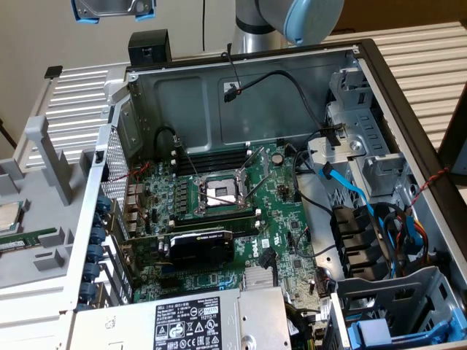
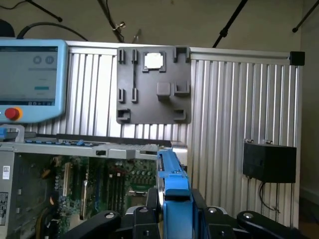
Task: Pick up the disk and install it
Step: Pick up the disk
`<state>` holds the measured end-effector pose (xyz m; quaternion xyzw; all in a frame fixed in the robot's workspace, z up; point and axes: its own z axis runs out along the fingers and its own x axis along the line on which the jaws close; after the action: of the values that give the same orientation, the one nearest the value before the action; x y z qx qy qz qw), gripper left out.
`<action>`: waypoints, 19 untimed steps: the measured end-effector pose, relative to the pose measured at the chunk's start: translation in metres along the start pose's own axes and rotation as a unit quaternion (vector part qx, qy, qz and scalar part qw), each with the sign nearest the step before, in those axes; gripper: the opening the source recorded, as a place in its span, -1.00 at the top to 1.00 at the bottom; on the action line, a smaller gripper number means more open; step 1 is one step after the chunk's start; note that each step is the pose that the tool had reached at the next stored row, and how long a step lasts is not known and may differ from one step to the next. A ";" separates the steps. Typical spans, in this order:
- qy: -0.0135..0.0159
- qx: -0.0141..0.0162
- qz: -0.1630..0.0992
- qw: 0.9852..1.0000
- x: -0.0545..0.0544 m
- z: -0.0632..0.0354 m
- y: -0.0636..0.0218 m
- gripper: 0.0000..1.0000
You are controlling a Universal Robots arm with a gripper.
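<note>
edgewise, the disk (image 2: 171, 172) sits clamped between the gripper (image 2: 177, 215)'s jaws.

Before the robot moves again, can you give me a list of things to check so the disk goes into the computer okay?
1. Disk in the pincer: ok. The blue-framed disk sits edge-on between the fingers of the pincer.
2. Disk lifted clear: ok. In the exterior view it hangs high above the computer case.
3. Case open: ok. The side is off and the green board inside shows.
4. Free slot: cannot tell. The metal cage is on the exterior view's right, and another blue holder sits in the lower corner.
5. Wires out of the way: not ok, I think. A blue cable runs across by the cage.
</note>
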<state>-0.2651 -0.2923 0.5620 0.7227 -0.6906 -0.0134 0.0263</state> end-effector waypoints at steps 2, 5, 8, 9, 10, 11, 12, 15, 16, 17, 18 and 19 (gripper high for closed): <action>0.000 0.000 0.000 1.000 0.004 -0.0001 -0.0026 0.27; 0.000 0.000 0.000 1.000 0.009 -0.0002 -0.0071 0.27; 0.000 0.000 0.000 1.000 0.013 -0.0004 -0.0119 0.27; 0.000 0.000 0.000 1.000 0.014 -0.0005 -0.0135 0.27; 0.000 0.000 0.000 1.000 0.016 -0.0006 -0.0153 0.27; 0.000 0.000 0.000 1.000 0.017 -0.0007 -0.0171 0.27; 0.000 0.000 0.000 1.000 0.018 -0.0007 -0.0189 0.27; 0.000 0.000 0.000 1.000 0.022 -0.0010 -0.0247 0.27; 0.000 0.000 0.000 1.000 0.023 -0.0010 -0.0267 0.27; 0.000 0.000 0.000 1.000 0.024 -0.0012 -0.0287 0.27; 0.000 0.000 0.000 1.000 0.025 -0.0012 -0.0307 0.27; 0.000 0.000 0.000 1.000 0.026 -0.0013 -0.0327 0.27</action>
<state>-0.2312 -0.3164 0.5620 0.7226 -0.6906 -0.0136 0.0261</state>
